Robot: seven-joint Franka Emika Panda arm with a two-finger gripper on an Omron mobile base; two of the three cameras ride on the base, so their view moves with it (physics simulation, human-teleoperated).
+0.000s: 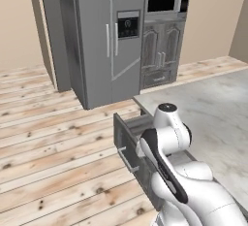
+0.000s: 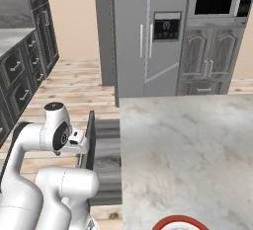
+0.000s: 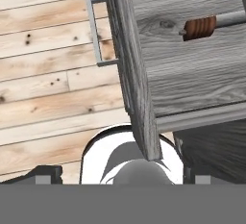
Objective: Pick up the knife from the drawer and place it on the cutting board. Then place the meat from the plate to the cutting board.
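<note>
Above, the hand camera looks down into the wide, shallow drawer of grey wood-grain point(image 3: 192, 69), which stands pulled out from under the pale marbled stone bench point(image 2: 188, 145); its panelled front carries a silver bar handle point(image 3: 96, 31), seen also from the left base view projecting over the knotty plank floor point(image 1: 53, 142). The small slim knife with a ribbed reddish-brown handle point(image 3: 200, 27) lies flat on the drawer bottom toward the far side, its thin grey blade running off the edge of the hand view. The two-finger gripper point(image 3: 120, 177) hangs over the drawer's front edge with its jaws released and spread wide, grasping nothing, and well apart from the knife. At the lower edge of the right base view the red-orange rim of the round plate point(image 2: 178, 222) shows on the bench; the meat and the cutting board cannot be made out. The likely hazards lie in the descent: the drawer front stands directly beneath the hand, so a straight drop would probably strike wood, and the knife's slim, low, rounded handle offers little to pinch, so it may roll or slip on the smooth board.
</note>
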